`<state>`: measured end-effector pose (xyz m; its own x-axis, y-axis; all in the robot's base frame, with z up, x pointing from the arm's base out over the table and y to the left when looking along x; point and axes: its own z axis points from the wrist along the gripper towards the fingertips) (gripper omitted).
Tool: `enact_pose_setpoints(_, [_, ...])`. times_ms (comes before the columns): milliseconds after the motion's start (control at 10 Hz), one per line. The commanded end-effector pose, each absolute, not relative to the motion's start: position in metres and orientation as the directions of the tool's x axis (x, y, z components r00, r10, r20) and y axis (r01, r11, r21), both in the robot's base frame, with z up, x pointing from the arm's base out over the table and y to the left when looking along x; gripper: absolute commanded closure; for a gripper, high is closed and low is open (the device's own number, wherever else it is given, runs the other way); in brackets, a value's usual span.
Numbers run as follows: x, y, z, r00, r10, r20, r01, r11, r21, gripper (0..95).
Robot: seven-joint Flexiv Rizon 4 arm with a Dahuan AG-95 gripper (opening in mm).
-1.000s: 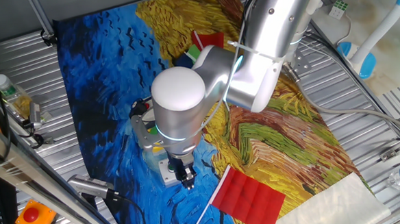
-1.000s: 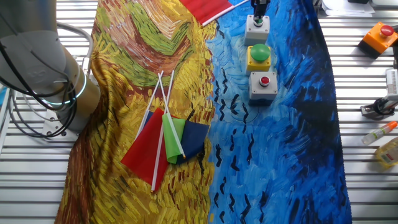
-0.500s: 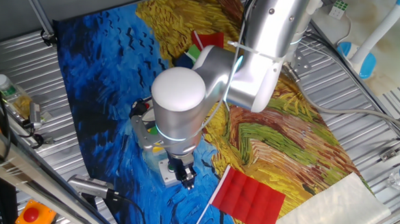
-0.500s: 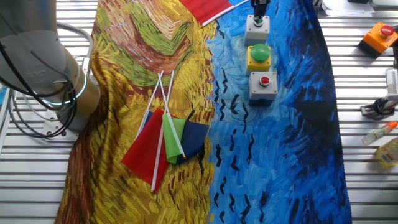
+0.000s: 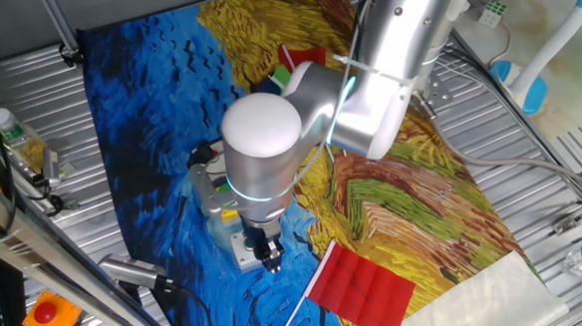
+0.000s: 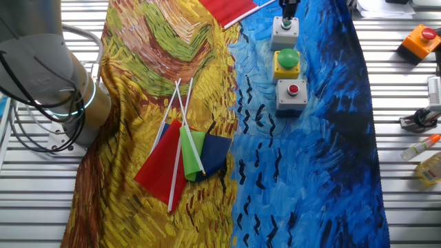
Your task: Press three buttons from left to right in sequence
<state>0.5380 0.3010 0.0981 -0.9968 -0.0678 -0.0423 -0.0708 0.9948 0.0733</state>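
Gripper [image 6: 287,9] is sitting right over the grey box w/ small green btn [image 6: 285,27], far end of the row in the other fixed view; tip looks at or just above the btn, can't tell if it's actually making contact. Same thing in one fixed view: gripper [image 5: 267,254] is pointing down onto that grey box [image 5: 243,248], wrist blocking most of the row. Fingers: can't tell gap or no gap in either view, too small/dark; it's not holding anything as far as I can see. Row is lying on the blue part of the cloth [image 6: 310,172] on the counter [image 6: 406,89]: grey box w/ red btn [image 6: 292,94], then yellow box w/ big green btn [image 6: 287,62], then the grey/green one, all just beside each other in a line. Judging by position, arm is working the last btn of the seq, so task is prob. near the end, though I can't confirm the other 2 are done from this. Next move, my guess: if not pressed yet, going straight down on btn centre, short stroke, then lifting straight up clear of the box. Btn is small, so lateral alignment matters; off-centre push could land on the housing or nudge the box. Orange box [image 6: 420,40] off to the side isn't part of it.
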Motion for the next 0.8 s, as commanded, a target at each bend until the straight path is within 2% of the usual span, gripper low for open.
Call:
enact_pose_setpoints(100, [0.54, 0.3016, 0.0967, -0.997, -0.067, -0.042, -0.07, 0.995, 0.074, 38.0])
enact_pose_setpoints(800, [0.5406, 0.3009, 0.0888, -0.997, -0.069, -0.036, -0.071, 0.994, 0.08, 38.0])
